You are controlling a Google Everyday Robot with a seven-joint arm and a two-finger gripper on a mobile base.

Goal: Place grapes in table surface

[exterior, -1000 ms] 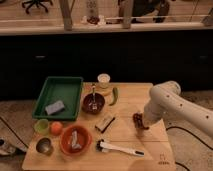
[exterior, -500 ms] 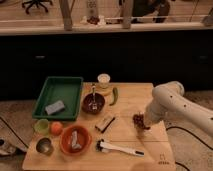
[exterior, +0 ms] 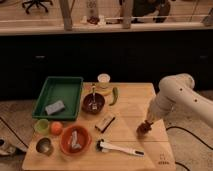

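On the right side of the table surface (exterior: 131, 107), the white robot arm (exterior: 175, 94) reaches down from the right. Its gripper (exterior: 146, 125) is over the wood, near the right edge. The jaws are closed around the grapes (exterior: 142, 131), a small dark red bunch at the very tip. I cannot tell if the grapes touch the wood yet. They are well apart from all the other things.

In the middle of the table there is a small beige box (exterior: 105, 122). In front of it lies a brush (exterior: 118, 148) with a long white handle. Behind the box sits a dark brown bowl (exterior: 93, 104) with a stick poking out of it. A green veggie (exterior: 115, 95) lies just beside the bowl, and a white cup (exterior: 104, 79) stands near the back edge.

On the left there is a green tray (exterior: 69, 84) with a gray block (exterior: 55, 107) inside. In front of the tray are a small green cup (exterior: 41, 125), a round orange fruit (exterior: 56, 128), an orange bowl (exterior: 75, 140) and a shiny metal cup (exterior: 44, 146).
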